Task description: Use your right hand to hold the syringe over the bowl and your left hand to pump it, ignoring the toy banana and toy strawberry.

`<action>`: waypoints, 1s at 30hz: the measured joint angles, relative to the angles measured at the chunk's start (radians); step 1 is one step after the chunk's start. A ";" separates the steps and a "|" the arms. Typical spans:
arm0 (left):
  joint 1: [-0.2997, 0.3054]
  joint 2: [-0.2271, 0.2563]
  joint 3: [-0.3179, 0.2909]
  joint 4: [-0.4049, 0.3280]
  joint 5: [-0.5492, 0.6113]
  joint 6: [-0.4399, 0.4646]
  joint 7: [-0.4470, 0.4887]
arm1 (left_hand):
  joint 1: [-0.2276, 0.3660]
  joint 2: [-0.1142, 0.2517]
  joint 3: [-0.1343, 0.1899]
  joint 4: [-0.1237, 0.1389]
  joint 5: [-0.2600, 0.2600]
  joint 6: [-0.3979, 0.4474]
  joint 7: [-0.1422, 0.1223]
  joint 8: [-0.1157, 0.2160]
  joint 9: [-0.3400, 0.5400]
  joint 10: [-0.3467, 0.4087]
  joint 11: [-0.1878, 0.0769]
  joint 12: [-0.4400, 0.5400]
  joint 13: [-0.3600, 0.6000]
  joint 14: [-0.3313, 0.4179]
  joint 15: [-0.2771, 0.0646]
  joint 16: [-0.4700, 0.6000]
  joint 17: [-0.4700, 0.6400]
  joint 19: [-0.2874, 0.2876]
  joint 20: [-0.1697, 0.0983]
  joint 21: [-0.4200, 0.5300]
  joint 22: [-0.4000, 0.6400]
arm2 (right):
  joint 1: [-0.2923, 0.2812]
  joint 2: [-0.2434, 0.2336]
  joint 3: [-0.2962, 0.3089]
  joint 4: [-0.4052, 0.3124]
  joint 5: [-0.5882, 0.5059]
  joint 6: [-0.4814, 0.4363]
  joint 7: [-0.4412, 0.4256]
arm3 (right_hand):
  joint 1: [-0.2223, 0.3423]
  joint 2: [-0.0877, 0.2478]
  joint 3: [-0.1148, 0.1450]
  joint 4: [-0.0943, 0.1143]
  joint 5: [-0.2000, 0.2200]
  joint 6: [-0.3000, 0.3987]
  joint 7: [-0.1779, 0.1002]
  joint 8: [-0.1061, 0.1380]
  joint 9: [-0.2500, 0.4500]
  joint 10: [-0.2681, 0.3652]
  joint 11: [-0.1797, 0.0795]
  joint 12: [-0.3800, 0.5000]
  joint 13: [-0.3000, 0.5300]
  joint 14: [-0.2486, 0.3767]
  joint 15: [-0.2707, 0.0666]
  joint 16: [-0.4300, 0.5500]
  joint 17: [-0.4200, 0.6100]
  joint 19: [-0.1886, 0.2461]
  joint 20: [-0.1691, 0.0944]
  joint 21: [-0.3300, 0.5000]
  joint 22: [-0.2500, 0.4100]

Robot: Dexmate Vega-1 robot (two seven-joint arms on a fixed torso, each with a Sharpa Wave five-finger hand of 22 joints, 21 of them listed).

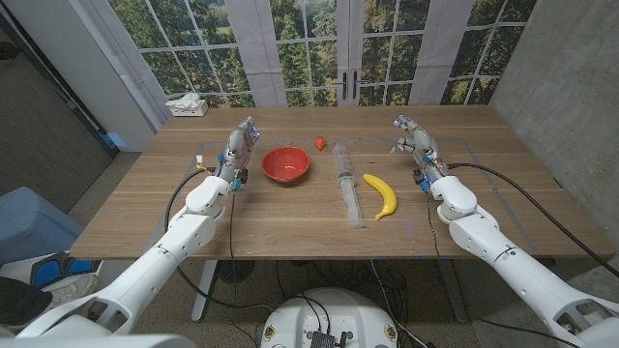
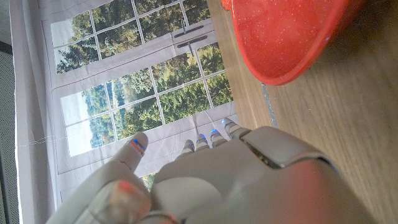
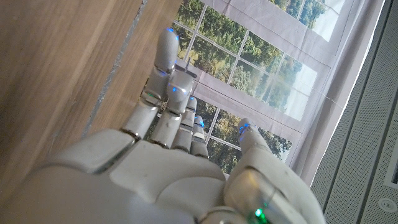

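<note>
Both hands are empty, the left open and the right partly curled, so the right hand (image 1: 410, 134) should reach inward to the clear plastic syringe (image 1: 346, 183) lying between it and the red plastic bowl (image 1: 286, 163) beside the left hand (image 1: 240, 141), gripping its barrel mid-length.

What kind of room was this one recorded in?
Probably an office or lab room set up for robot trials: a plain wooden table by glass doors facing trees, a concrete wall, and props: red bowl, syringe, toy banana, toy strawberry.
</note>
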 measured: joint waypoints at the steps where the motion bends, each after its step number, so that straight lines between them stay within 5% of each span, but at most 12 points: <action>1: 0.000 0.000 0.000 0.000 0.000 0.000 0.000 | 0.000 0.000 0.000 0.000 0.000 0.000 0.000 0.000 0.000 0.000 0.000 0.000 0.000 0.000 0.000 0.000 0.000 0.000 0.000 0.000 0.000 | 0.000 0.000 0.000 -0.001 -0.003 -0.001 -0.003 | 0.000 0.000 0.004 0.003 0.000 0.009 -0.003 0.000 -0.002 0.015 -0.002 0.002 0.000 0.014 -0.007 0.012 0.000 0.023 -0.009 0.012 -0.002; 6: -0.007 -0.001 0.002 0.006 0.000 0.002 -0.004 | 0.000 0.000 0.000 0.000 0.000 0.000 0.000 0.000 0.000 0.000 0.000 0.000 0.000 0.000 0.000 0.000 0.000 0.000 0.000 0.000 0.000 | -0.007 -0.005 0.001 -0.021 -0.031 -0.012 -0.037 | 0.000 0.000 0.022 0.005 0.000 0.031 0.000 0.000 -0.002 0.040 -0.009 0.004 -0.001 0.055 -0.029 0.045 0.000 0.075 -0.036 0.040 -0.012; 23: -0.018 -0.003 0.003 0.016 0.002 0.002 -0.012 | 0.000 0.000 0.000 0.000 0.000 0.000 0.000 0.000 0.000 0.000 0.000 0.000 0.000 0.000 0.000 0.000 0.005 0.000 0.000 -0.004 0.000 | -0.024 -0.043 -0.003 -0.102 -0.117 -0.085 -0.106 | -0.017 -0.018 0.044 0.001 0.000 0.042 0.023 0.000 -0.002 -0.024 -0.014 -0.038 -0.011 0.070 -0.039 0.056 -0.008 0.092 -0.039 0.046 -0.059; 30: -0.018 -0.002 0.001 0.016 0.001 -0.003 -0.013 | 0.000 0.000 0.000 0.000 0.000 0.000 0.000 0.000 0.000 0.000 0.000 0.000 0.000 0.000 0.000 0.000 0.005 0.000 0.000 -0.004 0.000 | -0.038 -0.080 -0.010 -0.164 -0.170 -0.150 -0.130 | 0.004 -0.038 0.074 -0.029 0.013 0.048 0.028 0.000 -0.002 -0.024 -0.014 -0.037 -0.013 0.056 -0.033 0.056 -0.007 0.080 -0.026 0.041 -0.087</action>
